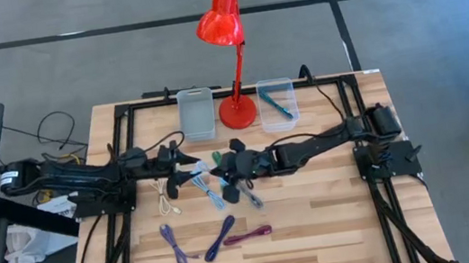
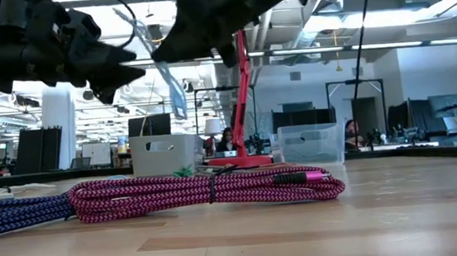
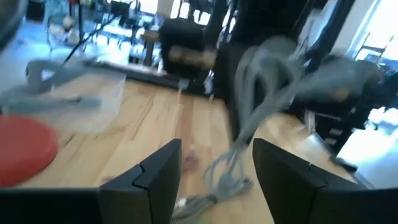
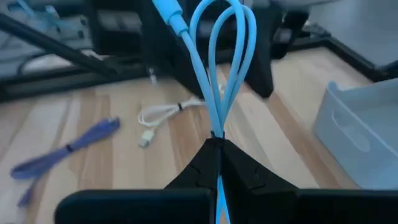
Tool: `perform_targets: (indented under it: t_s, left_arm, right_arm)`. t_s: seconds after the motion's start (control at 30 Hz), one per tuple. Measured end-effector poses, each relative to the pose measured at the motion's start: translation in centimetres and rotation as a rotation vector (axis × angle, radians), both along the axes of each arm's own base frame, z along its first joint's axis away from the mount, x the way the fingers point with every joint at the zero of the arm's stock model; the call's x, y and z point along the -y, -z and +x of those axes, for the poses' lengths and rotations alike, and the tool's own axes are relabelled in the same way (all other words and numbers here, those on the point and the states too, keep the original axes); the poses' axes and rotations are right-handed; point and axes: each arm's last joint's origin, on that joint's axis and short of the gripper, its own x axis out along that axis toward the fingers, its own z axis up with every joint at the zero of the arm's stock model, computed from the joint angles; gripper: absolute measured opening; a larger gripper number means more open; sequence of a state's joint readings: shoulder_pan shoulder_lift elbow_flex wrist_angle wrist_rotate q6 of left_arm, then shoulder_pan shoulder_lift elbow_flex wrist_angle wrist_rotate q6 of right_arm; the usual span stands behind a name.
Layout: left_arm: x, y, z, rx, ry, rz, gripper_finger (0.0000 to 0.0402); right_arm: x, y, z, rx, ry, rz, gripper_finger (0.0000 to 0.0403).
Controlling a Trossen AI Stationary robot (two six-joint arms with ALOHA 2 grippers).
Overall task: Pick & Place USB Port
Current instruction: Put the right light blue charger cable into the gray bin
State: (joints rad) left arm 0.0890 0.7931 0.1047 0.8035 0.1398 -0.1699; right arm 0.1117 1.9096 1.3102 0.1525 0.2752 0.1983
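The right gripper [image 4: 217, 163] had its fingers closed on a looped cable [image 4: 217, 68], which rose straight out from the fingertips. Beyond the fingers, a coiled cable [image 4: 163, 115] and another cable [image 4: 65, 149] lay on the counter [image 4: 124, 162]; a bin [image 4: 364, 137] stood to one side of them. The left gripper [image 3: 217, 171] had its fingers spread, with the cable held up by the right gripper just beyond them.
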Motion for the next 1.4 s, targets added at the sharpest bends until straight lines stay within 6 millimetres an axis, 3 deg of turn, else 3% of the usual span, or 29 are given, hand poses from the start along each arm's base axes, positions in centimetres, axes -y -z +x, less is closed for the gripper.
perform_targets:
  t_s: [0.37,0.6,0.73,1.07,1.4]
  left_arm:
    - [0.2,-0.1,0.2,0.028,0.017,0.008,0.0198]
    - [0.2,-0.3,0.2,0.051,0.010,0.011,0.0187]
    - [0.1,-0.3,0.2,0.051,0.009,0.011,0.0155]
    - [0.1,-0.4,0.2,0.058,0.006,0.035,0.0018]
    - [0.1,-0.4,0.2,0.062,-0.006,0.081,0.0013]
  right_arm:
    - [0.4,0.8,2.8,0.007,-0.050,0.010,0.0000]
    - [0.9,0.5,2.9,0.012,-0.042,0.008,0.0000]
    - [1.2,0.3,2.9,0.025,-0.035,0.009,0.0000]
    - [1.6,0.3,2.9,0.023,-0.025,0.008,0.0000]
    - [1.8,0.3,2.9,0.024,-0.020,0.008,0.0005]
